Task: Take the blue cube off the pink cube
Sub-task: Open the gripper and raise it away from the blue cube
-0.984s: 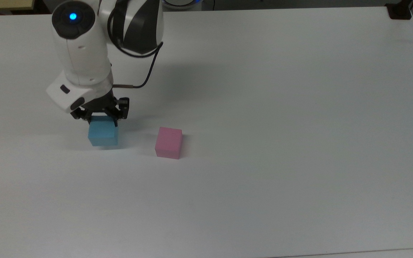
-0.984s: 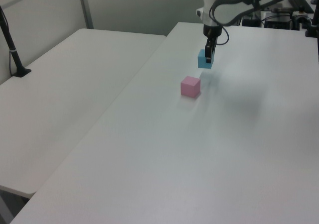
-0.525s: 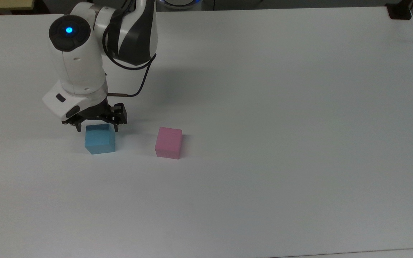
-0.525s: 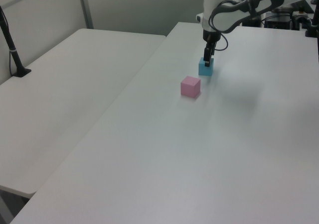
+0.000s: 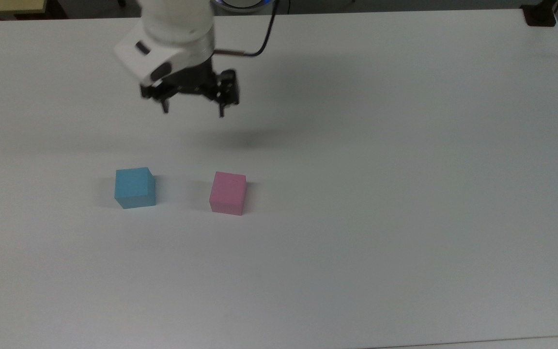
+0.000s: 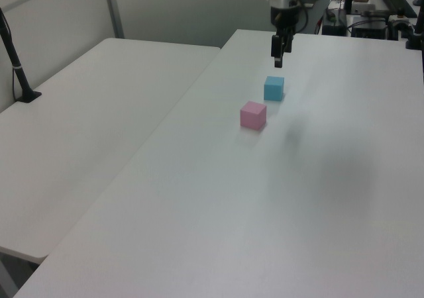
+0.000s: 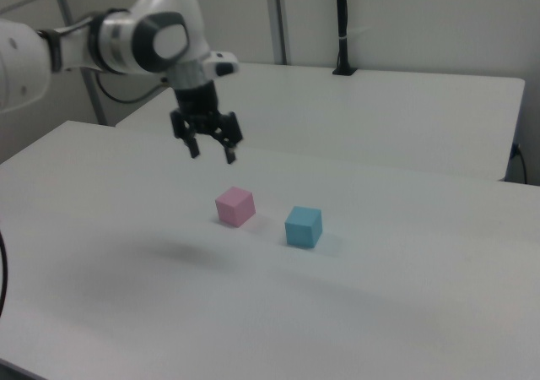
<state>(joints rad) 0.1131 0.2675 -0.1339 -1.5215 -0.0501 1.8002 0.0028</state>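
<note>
The blue cube [image 5: 135, 187] [image 6: 273, 88] [image 7: 303, 226] rests on the white table, beside the pink cube [image 5: 228, 192] [image 6: 253, 114] [image 7: 234, 205] with a gap between them. In the top view the blue cube lies to the pink cube's left. My gripper [image 5: 193, 112] [image 6: 277, 62] [image 7: 212, 153] hangs open and empty, raised well above the table, away from both cubes. In the top view it is above and between them, nearer the far edge.
A wide white table [image 5: 380, 194] carries both cubes. A second white table [image 6: 86, 112] adjoins it on the left view's left. A black post [image 6: 16, 66] stands on that table; a black mount [image 5: 539, 14] sits at the top view's upper right corner.
My gripper let go of the blue cube, which stays on the table left of the pink cube in the top view. The arm then rose and swung away, up and right in the top view.
</note>
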